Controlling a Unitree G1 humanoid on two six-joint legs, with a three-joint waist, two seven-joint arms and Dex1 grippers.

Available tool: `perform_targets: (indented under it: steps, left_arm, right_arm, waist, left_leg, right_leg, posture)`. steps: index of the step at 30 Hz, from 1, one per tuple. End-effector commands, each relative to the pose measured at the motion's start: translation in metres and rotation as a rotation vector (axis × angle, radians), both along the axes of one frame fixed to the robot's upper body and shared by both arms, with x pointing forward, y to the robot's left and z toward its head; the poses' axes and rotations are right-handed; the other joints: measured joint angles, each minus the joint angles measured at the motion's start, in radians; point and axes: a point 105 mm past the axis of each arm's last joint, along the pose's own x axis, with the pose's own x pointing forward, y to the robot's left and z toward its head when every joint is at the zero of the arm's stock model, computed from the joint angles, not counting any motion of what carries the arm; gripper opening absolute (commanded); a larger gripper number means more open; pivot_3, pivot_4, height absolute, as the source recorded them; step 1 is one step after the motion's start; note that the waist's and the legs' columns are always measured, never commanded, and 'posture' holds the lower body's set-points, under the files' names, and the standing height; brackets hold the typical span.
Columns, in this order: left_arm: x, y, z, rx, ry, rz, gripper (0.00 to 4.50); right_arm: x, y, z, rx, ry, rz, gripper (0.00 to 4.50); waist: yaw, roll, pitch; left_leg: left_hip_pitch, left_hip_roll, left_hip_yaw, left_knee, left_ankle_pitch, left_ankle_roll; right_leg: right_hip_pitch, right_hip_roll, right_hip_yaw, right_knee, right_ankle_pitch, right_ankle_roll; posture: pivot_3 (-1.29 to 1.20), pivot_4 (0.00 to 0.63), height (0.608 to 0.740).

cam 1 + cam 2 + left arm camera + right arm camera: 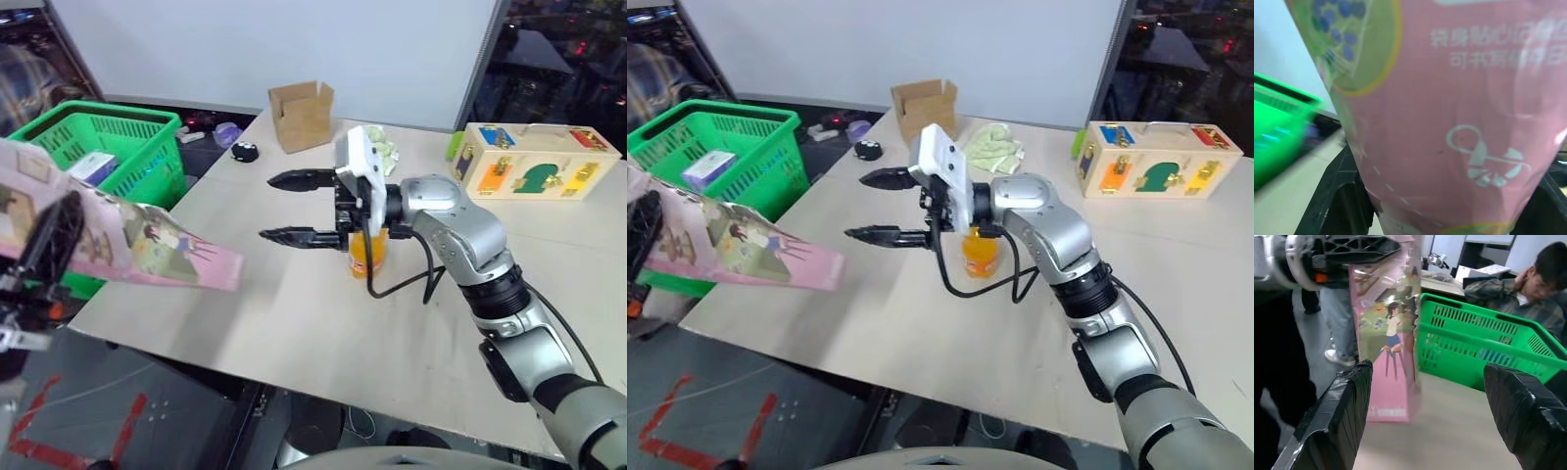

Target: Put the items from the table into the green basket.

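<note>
Green basket (745,147) holds a small box (709,167).

1. The pink carton (1449,122) stands close before the camera, printed with white characters and a white looped symbol.
2. Black fingers (1337,200) flank its lower end on both sides.
3. The green basket (1281,132) shows blurred beside it, by the table (1288,205).

Orange bottle (367,257) half behind right hand (290,208)

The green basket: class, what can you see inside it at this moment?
Inside the green basket lies a small white and purple box. The basket's slotted walls and the pink carton held in front cover most of its floor, so anything else cannot be told.
</note>
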Motion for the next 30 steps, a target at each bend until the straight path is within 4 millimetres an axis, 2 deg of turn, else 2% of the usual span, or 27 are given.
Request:
perform_targets:
  steps: [1,3,6,12,14,17,21,23,24,25,26,28,30]
  left_arm:
    - [0.001,0.046,0.033,0.12,-0.071,0.202,2.77]
    - [0.003,0.072,0.043,0.179,-0.057,0.306,2.77]
    - [0.005,0.11,0.06,0.259,-0.046,0.43,2.77]
    - [0.02,0.17,0.093,0.43,-0.006,0.62,2.77]
    - [0.029,0.184,0.1,0.439,0.003,0.627,2.77]
    - [0.048,0.199,0.094,0.437,0.038,0.592,2.77]
    - [0.071,0.208,0.079,0.402,0.035,0.521,2.77]
    - [0.076,0.214,0.07,0.393,0.049,0.541,3.34]
    - [0.077,0.219,0.064,0.379,0.069,0.565,3.84]
    - [0.077,0.224,0.058,0.364,0.086,0.589,3.94]
    - [0.077,0.226,0.053,0.357,0.1,0.603,4.4]
    - [0.075,0.227,0.05,0.373,0.096,0.605,4.4]
    - [0.072,0.221,0.06,0.377,0.022,0.572,4.4]
  right_arm:
    - [0.006,0.003,0.031,0.063,0.024,-0.081,3.83]
    - [0.014,0.004,0.04,0.078,0.076,-0.148,3.83]
    - [0.013,0.004,0.049,0.086,0.059,-0.173,3.83]
    - [0.007,0.004,0.046,0.069,0.026,-0.177,3.83]
    - [0.005,0.004,0.045,0.068,0.028,-0.17,3.83]
    - [0.004,0.003,0.044,0.065,0.021,-0.175,3.83]
    - [0.005,0.001,0.043,0.066,0.012,-0.188,3.83]
    - [0.006,-0.001,0.042,0.064,0.01,-0.194,3.93]
    - [0.006,-0.002,0.041,0.062,0.008,-0.199,3.93]
    - [0.007,-0.002,0.041,0.06,0.008,-0.203,3.93]
    - [0.007,-0.003,0.041,0.059,0.008,-0.206,3.93]
    - [0.008,-0.006,0.039,0.052,0.008,-0.223,3.93]
    - [0.011,-0.011,0.036,0.042,0.011,-0.25,3.93]
  waist:
    - [0.02,-0.001,-0.001]
    - [0.027,-0.001,-0.001]
    - [0.029,-0.001,-0.001]
    - [0.018,-0.005,-0.003]
    - [0.009,-0.007,-0.004]
    - [0.001,-0.007,-0.004]
    - [-0.013,-0.009,-0.006]
    - [-0.031,-0.012,-0.007]
    - [-0.036,-0.012,-0.007]
    - [-0.049,-0.013,-0.008]
    - [-0.056,-0.014,-0.008]
    - [-0.078,-0.014,-0.009]
    - [-0.104,-0.016,-0.01]
  left_leg:
    - [-0.003,0.0,0.0,0.0,0.0,-0.001]
    - [-0.006,0.0,-0.001,0.0,0.0,-0.002]
    - [-0.006,0.0,0.0,-0.001,-0.001,-0.003]
    - [-0.008,0.0,0.001,-0.002,-0.002,-0.004]
    - [-0.008,0.001,0.0,-0.002,-0.002,-0.004]
    - [-0.007,0.002,0.001,-0.003,-0.002,-0.004]
    - [-0.008,0.002,0.001,-0.003,-0.001,-0.003]
    - [-0.008,0.002,0.001,-0.003,0.0,-0.002]
    - [-0.009,0.002,0.001,-0.002,0.0,-0.002]
    - [-0.009,0.002,0.001,-0.002,0.0,-0.002]
    - [-0.009,0.002,0.002,-0.002,0.0,-0.002]
    - [-0.009,0.002,0.002,-0.002,-0.001,-0.002]
    - [-0.009,0.002,0.001,-0.002,-0.001,-0.002]
  right_leg:
    - [-0.004,0.001,0.0,0.001,0.0,0.0]
    - [-0.005,0.001,-0.002,0.001,0.0,0.0]
    - [-0.005,0.001,-0.003,-0.001,0.0,0.0]
    - [-0.005,0.0,-0.006,-0.007,0.0,0.001]
    - [-0.004,0.0,-0.008,-0.007,0.0,0.001]
    - [-0.005,-0.001,-0.009,-0.007,0.001,0.001]
    - [-0.005,0.0,-0.01,-0.006,0.002,0.003]
    - [-0.005,0.0,-0.01,-0.005,0.004,0.0]
    - [-0.005,0.0,-0.01,-0.004,0.005,0.0]
    - [-0.005,0.0,-0.01,-0.004,0.005,0.0]
    - [-0.005,0.0,-0.01,-0.004,0.005,-0.001]
    - [-0.005,0.0,-0.01,-0.004,0.005,-0.001]
    - [-0.005,-0.001,-0.01,-0.003,0.005,-0.001]
  posture:
    - [0.53,0.0,0.74]
    - [0.51,0.0,0.74]
    - [0.48,0.0,0.74]
    - [0.44,0.0,0.74]
    - [0.41,0.0,0.74]
    - [0.41,0.0,0.74]
    - [0.37,0.0,0.74]
    - [0.36,0.0,0.74]
    - [0.35,0.0,0.74]
    - [0.33,0.0,0.74]
    - [0.32,0.0,0.74]
    - [0.3,0.0,0.74]
    - [0.29,0.0,0.74]
